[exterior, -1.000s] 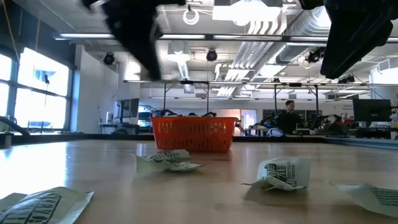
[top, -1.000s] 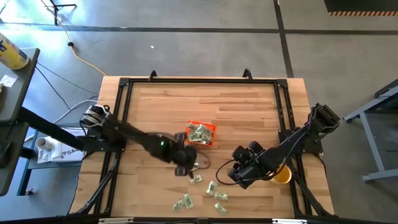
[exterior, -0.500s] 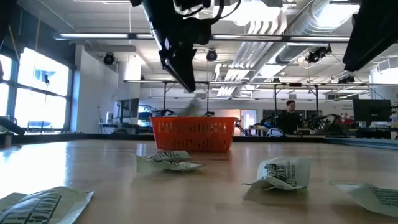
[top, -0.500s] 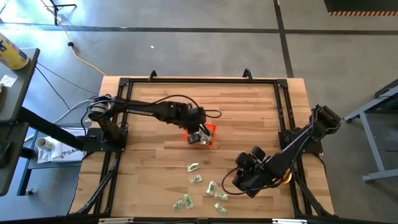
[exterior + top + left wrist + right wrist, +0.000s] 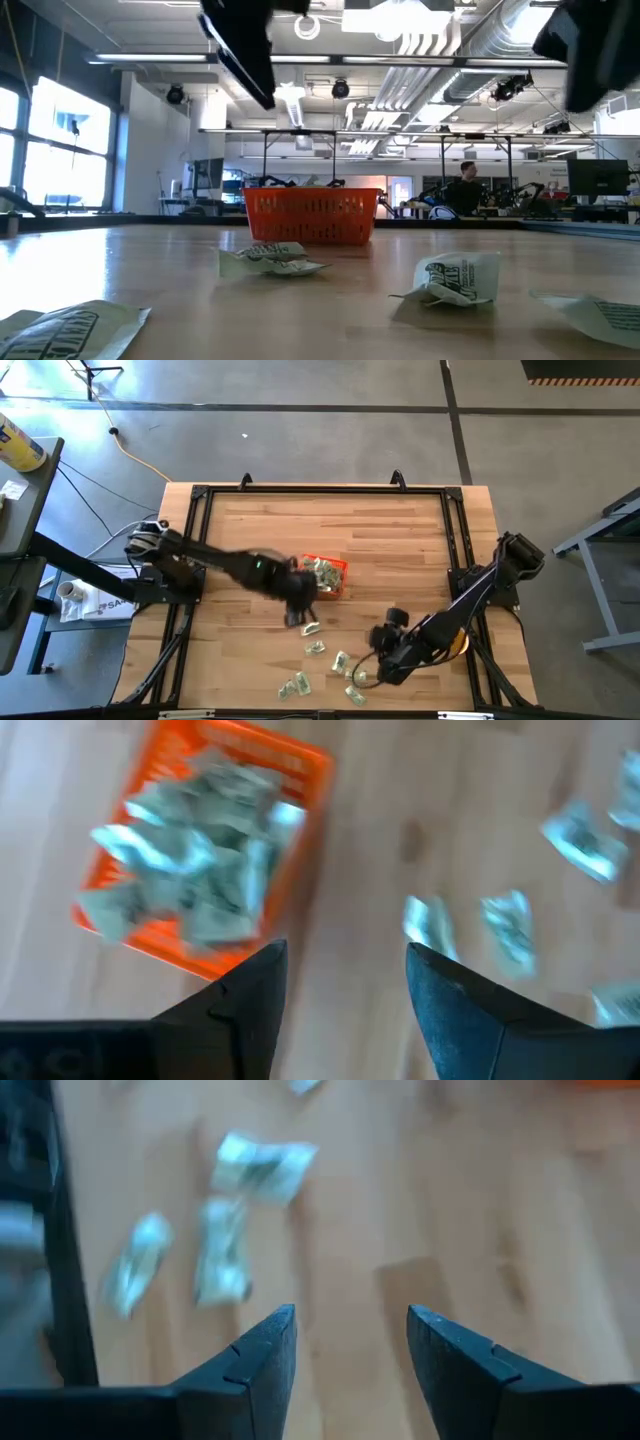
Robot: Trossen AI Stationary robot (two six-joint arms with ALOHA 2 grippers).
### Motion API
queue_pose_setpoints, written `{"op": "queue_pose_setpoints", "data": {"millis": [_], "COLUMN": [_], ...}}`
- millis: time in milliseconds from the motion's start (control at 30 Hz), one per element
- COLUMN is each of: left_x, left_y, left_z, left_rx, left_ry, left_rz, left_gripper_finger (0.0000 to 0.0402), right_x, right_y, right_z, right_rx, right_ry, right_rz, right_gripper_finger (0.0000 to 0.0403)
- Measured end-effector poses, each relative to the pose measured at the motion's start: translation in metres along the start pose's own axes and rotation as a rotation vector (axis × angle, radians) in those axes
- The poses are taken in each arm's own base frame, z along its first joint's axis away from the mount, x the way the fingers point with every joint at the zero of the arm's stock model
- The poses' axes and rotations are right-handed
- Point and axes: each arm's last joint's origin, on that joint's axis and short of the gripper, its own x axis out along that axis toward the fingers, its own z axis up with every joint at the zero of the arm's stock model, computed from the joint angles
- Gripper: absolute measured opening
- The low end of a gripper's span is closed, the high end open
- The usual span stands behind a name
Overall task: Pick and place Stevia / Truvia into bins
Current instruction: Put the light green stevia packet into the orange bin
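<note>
Basket (image 5: 322,575), orange-red, sits mid-table and is the landmark here; it already holds a heap of pale green sachets (image 5: 195,885), so part of the sorting looks done. Loose sachets (image 5: 312,628) lie on the wood on the near side of the basket, toward the table's front edge, a handful scattered, some close together, none touching the basket. In the low view three or four (image 5: 270,258) lie flat in front of it.

Left gripper (image 5: 296,612) hangs just beside the basket's near-left corner, over bare wood between the basket and the closest loose sachet. Its fingers (image 5: 245,1005) are spread with nothing between them, and the wrist view looks past them at the filled basket and the loose ones. Judged: empty-handed and placed to reach for another sachet.

Right gripper (image 5: 372,668) is well clear of the basket, low over the far end of the loose cluster near the front edge. Its fingers (image 5: 262,1360) are also spread, empty, only table between them, sachets (image 5: 262,1165) ahead. Judged: lined up for a pick there, keeping the arms apart.

Yellow cup (image 5: 458,643) sits far right of the basket, mostly hidden behind the right arm.
</note>
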Motion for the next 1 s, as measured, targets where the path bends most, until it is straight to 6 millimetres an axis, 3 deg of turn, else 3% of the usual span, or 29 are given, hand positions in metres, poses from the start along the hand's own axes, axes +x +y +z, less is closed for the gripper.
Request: {"op": "queue_pose_setpoints", "data": {"millis": [167, 400, 733, 1000], "left_x": [-0.010, -0.016, -0.019, -0.019], "left_y": [-0.037, -0.069, -0.076, -0.075], "left_z": [-0.019, -0.039, -0.046, -0.046], "left_rx": [-0.003, -0.066, -0.070, -0.061], "left_ry": [-0.018, -0.033, -0.024, -0.034], "left_rz": [0.032, 0.035, 0.044, 0.058], "left_gripper_finger": [0.0241, 0.0241, 0.0241, 0.0241], "right_x": [0.031, 0.079, 0.089, 0.102], "right_y": [0.018, 0.044, 0.043, 0.045], "right_z": [-0.014, -0.021, -0.022, -0.023], "right_rx": [-0.198, -0.214, -0.146, -0.247], "right_ry": [0.119, 0.133, 0.065, -0.002], "right_rz": [0.079, 0.254, 0.164, 0.123], "right_gripper_finger": [0.0181, 0.0189, 0.0215, 0.0219]}}
